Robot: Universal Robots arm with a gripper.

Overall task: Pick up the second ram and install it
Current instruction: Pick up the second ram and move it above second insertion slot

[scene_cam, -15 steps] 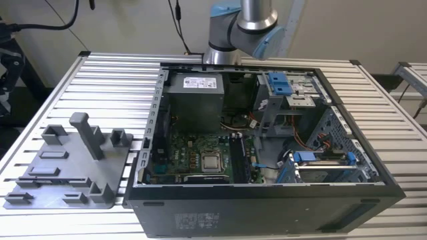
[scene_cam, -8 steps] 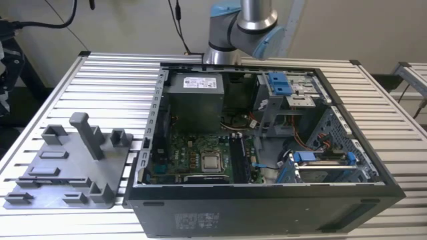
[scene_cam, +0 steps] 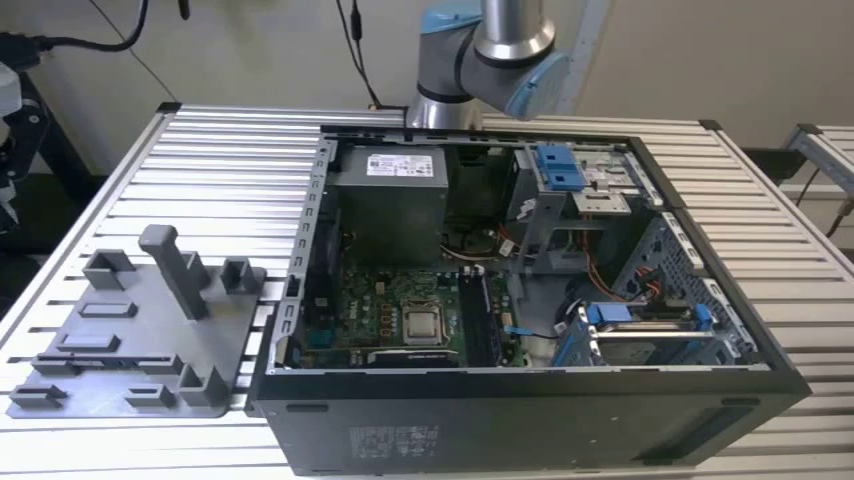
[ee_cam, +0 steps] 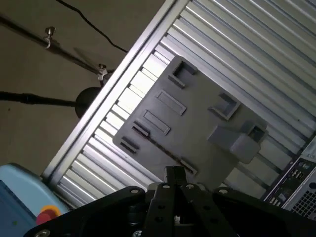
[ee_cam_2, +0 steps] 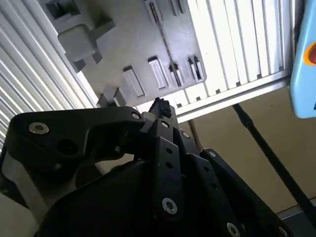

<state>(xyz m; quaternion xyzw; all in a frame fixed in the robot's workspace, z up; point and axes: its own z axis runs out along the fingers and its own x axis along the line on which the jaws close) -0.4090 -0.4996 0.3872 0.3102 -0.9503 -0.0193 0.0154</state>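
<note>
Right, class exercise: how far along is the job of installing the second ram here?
Done: nothing certain; the computer case lies open, but whether any stick sits on the motherboard I cannot tell. In hand: the claw hangs over the grey fixture tray, shut, carrying nothing in the first wrist view. Left: the second ram is not yet picked up or installed.

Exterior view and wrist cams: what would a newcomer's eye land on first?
The open computer case dominates the middle of the exterior view, lying on the slatted table with its motherboard exposed. At the exterior view's left sits a grey fixture tray with upright posts. In both wrist views the black gripper looms in the foreground, pointing toward that tray.
</note>
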